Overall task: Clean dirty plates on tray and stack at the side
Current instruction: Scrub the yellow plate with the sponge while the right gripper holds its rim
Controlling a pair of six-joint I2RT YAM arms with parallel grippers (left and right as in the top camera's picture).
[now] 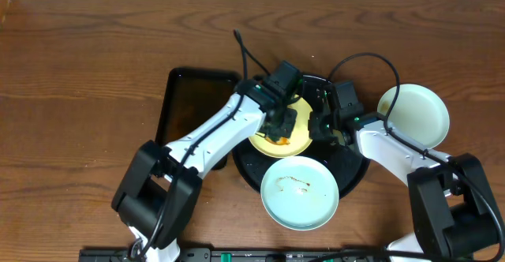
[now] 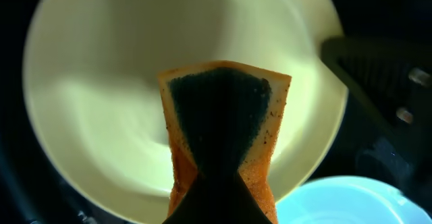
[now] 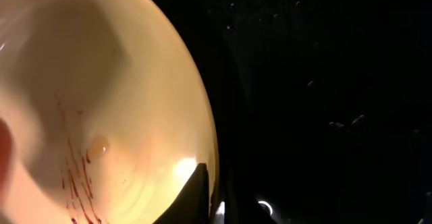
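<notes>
Well, the left gripper [image 1: 281, 126] pinches a sponge [image 2: 223, 136] over the yellow plate [image 2: 94, 116] to scrub it; the right gripper [image 1: 323, 125], at that plate's rim, probably steadies it, though I can't tell its grip.

- No words, numbers, labels or signs can be read in any of the views.
</notes>
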